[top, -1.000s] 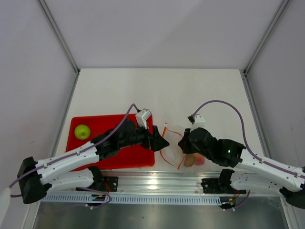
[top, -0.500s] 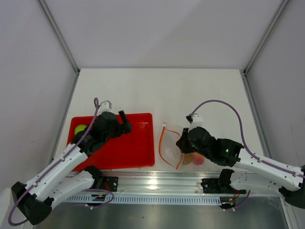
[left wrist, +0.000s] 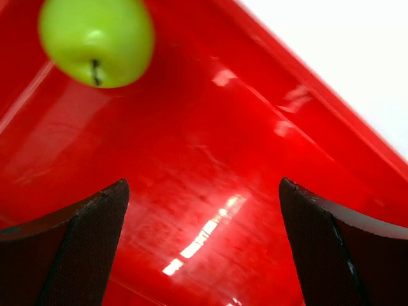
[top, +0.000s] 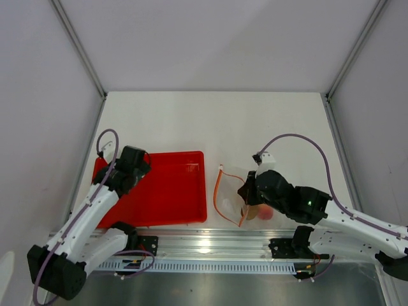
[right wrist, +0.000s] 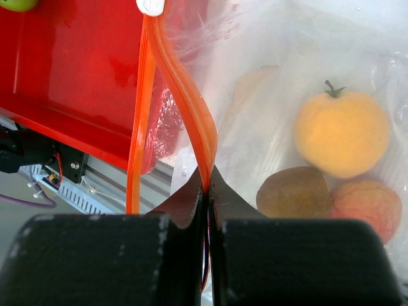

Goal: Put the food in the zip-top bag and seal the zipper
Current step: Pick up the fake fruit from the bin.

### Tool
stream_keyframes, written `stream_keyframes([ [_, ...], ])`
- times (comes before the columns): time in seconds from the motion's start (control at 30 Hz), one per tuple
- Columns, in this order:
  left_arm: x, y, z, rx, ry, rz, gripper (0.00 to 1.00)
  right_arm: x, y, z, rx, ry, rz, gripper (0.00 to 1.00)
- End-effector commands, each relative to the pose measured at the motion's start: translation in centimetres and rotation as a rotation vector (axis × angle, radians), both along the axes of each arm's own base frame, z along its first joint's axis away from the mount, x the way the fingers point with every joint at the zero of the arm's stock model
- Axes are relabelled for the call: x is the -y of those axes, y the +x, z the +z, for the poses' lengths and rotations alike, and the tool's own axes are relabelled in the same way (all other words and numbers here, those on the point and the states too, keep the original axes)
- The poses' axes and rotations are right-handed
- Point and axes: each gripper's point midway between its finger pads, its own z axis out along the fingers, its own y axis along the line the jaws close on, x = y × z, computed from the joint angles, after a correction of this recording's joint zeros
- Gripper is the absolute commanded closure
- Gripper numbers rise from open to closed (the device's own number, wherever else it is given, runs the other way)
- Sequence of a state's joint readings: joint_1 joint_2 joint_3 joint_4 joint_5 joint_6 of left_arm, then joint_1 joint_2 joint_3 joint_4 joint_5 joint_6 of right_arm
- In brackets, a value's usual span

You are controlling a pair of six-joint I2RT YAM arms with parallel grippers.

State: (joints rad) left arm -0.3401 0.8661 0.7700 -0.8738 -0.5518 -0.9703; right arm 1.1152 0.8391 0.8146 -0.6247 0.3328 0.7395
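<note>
Around — grey walls [top: 210,38], white table [top: 255,121]

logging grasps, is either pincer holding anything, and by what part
Right pincer pinches the zip-top bag by its zipper strip. Left pincer is open above the red tray, holding nothing.

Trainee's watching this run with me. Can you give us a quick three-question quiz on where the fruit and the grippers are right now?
1. True or false: the green apple lies in the red tray.
2. How many fruits are inside the zip-top bag? A one, B three, C four.
3. Fill in: the right gripper is shut on the bag's ____.
Key: 1 true. 2 B. 3 zipper.
</note>
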Motion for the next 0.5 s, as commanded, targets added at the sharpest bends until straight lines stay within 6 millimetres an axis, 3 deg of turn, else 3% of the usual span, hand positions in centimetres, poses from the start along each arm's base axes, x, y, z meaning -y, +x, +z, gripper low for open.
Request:
stream_keyframes([
  [0.0, -2.6, -0.2, -0.3, -0.046, 0.077, 0.15, 0.0, 0.6, 0.5, 1.8, 0.05, 0.032, -0.023, 1.0],
  [0.1, -3.7, 0.2, -1.5, -0.072, 0.063, 0.192, 0.01, 0.7, 0.6, 2.1, 0.054, 0.028, -0.022, 1.0],
  [0.2, -5.1, -0.2, -4.0, -0.114, 0.014, 0.275, 0.01, 0.7, 0.4, 1.4, 0.04, 0.011, -0.014, 1.0],
  [0.3, -6.2, -0.3, -5.3, -0.136, -0.022, 0.349, 0.0, 0.7, 0.4, 0.6, 0.035, 0.004, -0.019, 1.0],
  [0.47, -7.6, -0.3, -5.4, -0.137, -0.014, 0.456, 0.01, 0.3, 0.4, -0.4, 0.017, -0.022, 0.0, 1.0],
])
